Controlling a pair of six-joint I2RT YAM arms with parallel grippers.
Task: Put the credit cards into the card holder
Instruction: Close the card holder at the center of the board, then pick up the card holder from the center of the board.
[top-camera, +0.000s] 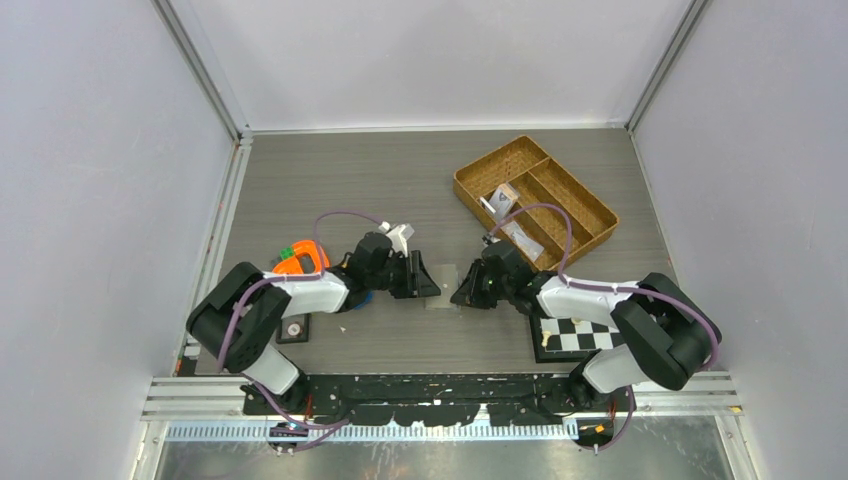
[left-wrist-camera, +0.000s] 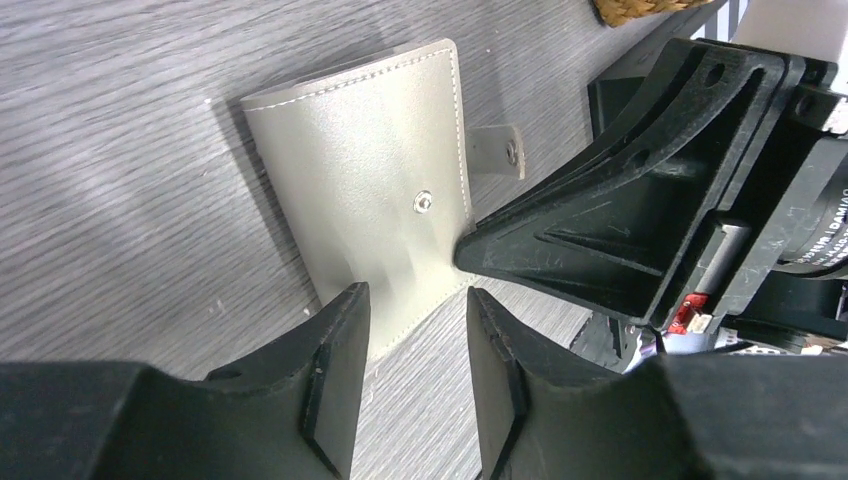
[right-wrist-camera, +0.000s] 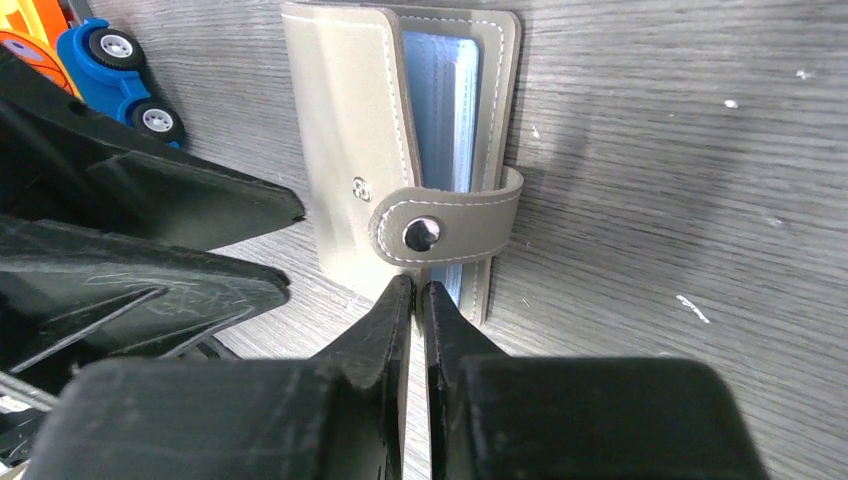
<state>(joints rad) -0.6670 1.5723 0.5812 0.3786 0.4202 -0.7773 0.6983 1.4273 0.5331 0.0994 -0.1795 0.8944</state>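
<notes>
The grey card holder (left-wrist-camera: 365, 190) lies flat on the wooden table (top-camera: 380, 180) between my two claws, well apart from the wicker basket (top-camera: 592, 208) at the far right. Its snap tab (right-wrist-camera: 455, 225) is unfastened and curls over the open edge, short of the stud. The covers gape enough to show the light blue sleeves (right-wrist-camera: 445, 90) inside. My right claw (right-wrist-camera: 416, 288) is clenched to a thin slit on the front cover's free edge, just under the tab. My left claw (left-wrist-camera: 417, 300) is released, its fingers apart and low over the holder's opposite edge. A corner of the cover shows in the gap, and nothing is clamped. A blue toy car (right-wrist-camera: 118, 68) sits beside my left arm. The pale bits in the basket are too small for me to name.
</notes>
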